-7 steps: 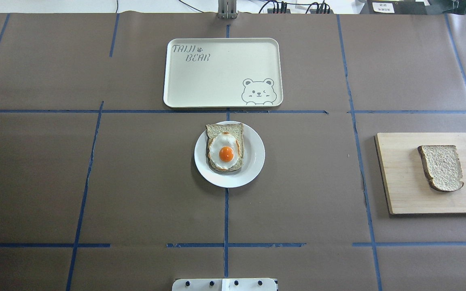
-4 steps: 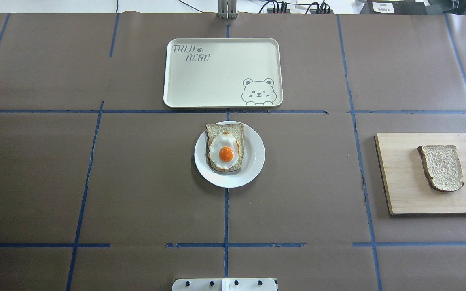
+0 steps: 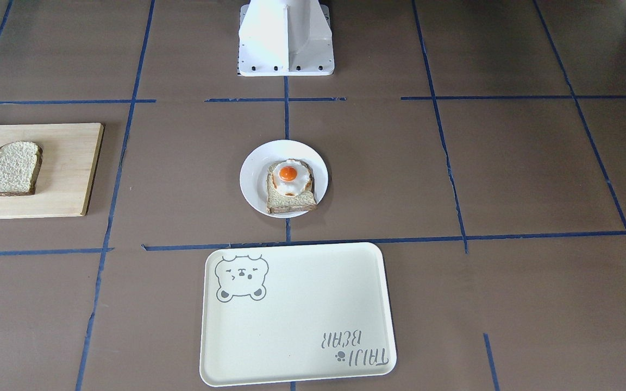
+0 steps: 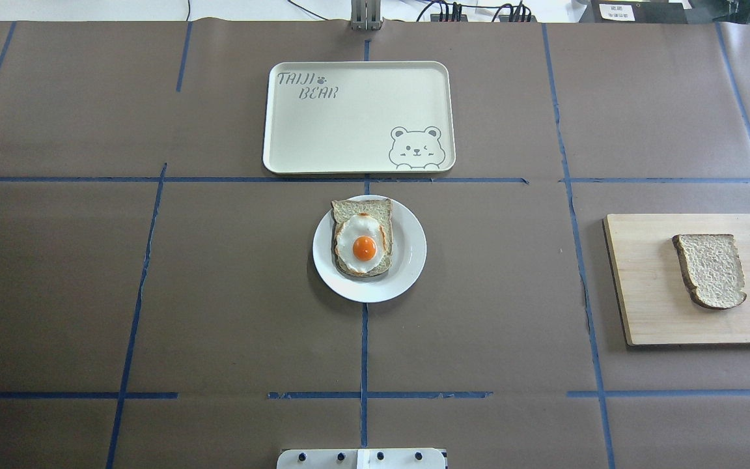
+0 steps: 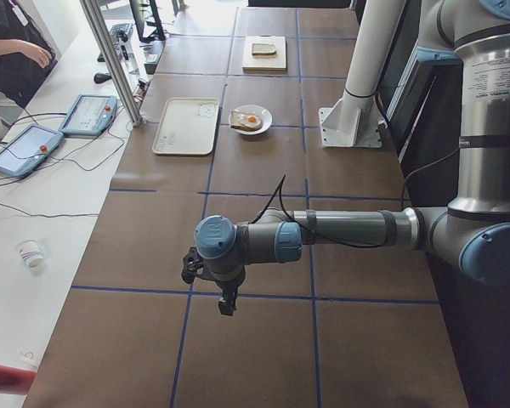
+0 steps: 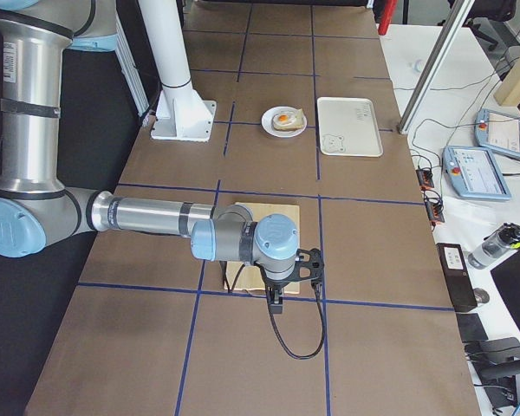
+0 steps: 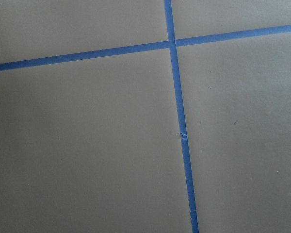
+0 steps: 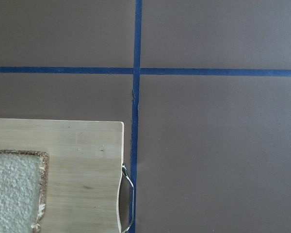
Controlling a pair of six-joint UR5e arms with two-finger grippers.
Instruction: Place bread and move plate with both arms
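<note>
The plain bread [image 4: 710,270] lies on a wooden cutting board [image 4: 648,286] at the table's right; it also shows in the front view [image 3: 11,168] and the right wrist view [image 8: 14,191]. The white plate [image 4: 411,260] sits at the table's centre and holds a slice with a fried egg [image 4: 363,246]. My left gripper [image 5: 227,304] hangs over bare table far to the left, seen only in the left side view. My right gripper [image 6: 276,302] hovers near the board's outer end, seen only in the right side view. I cannot tell whether either is open or shut.
A cream tray with a bear drawing [image 4: 349,124] lies just beyond the plate. The robot's white base [image 3: 286,38] stands at the table's near edge. Blue tape lines cross the brown table cover. An operator [image 5: 13,42] sits beyond the far side.
</note>
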